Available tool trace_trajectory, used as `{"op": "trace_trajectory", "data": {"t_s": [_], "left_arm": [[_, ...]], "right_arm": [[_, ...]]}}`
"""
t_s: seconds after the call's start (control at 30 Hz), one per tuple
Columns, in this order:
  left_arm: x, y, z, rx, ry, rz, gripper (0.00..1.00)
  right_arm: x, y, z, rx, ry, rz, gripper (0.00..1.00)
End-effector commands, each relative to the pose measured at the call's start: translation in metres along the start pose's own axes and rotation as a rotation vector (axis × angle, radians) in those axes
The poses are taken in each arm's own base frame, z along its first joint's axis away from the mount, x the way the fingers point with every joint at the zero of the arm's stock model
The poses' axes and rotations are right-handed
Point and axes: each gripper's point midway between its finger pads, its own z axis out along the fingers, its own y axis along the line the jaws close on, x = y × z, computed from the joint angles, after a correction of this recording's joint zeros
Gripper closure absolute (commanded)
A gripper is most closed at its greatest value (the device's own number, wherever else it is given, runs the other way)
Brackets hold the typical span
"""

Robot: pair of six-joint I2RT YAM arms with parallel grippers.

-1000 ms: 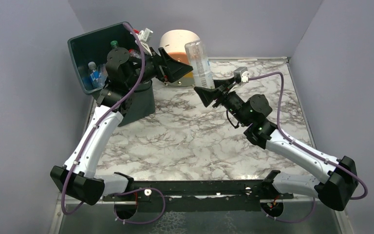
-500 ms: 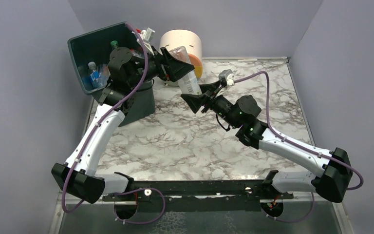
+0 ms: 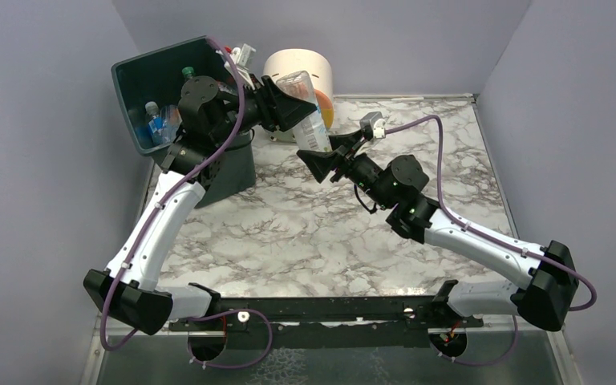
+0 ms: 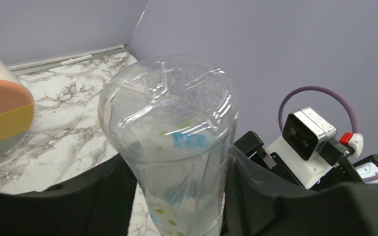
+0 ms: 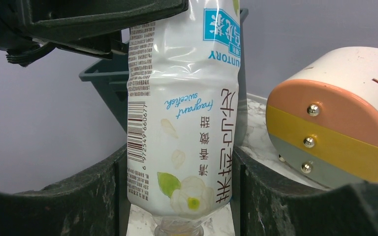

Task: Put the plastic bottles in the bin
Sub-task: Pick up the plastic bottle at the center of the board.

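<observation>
Since a second ago the left claw (image 3: pixel 295 106) has closed onto the clear bottle (image 3: pixel 314 132), which the right claw (image 3: pixel 316 159) pinches lower down, above the marble tabletop (image 3: pixel 289 233) beside the bin (image 3: pixel 140 68). Other bottles (image 3: pixel 154 120) lie inside it. Purple walls (image 3: pixel 417 40) close three sides.

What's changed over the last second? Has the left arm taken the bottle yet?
The right gripper carried the clear bottle left and tilted it into the left gripper, which was open and has now closed on the base end. The right gripper still holds the neck end, so both grip it. The bin, the bottles in it and the drawer unit stayed put.
</observation>
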Motion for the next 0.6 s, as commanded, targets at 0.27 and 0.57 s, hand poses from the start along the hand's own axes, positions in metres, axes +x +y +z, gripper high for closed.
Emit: {"op": "trace_trajectory", "data": {"t_s": [0.27,0.57], "left_arm": [[-0.030,-0.001,-0.004,-0.073,-0.075,0.131,0.54],[-0.059,0.017,-0.016,-0.244,-0.106,0.299,0.53]], "right_arm": [[-0.016,-0.002,0.004,0.037,-0.030,-0.007,0.16],[-0.014,-0.015,-0.019,0.114,-0.015,0.010,0.00]]}}
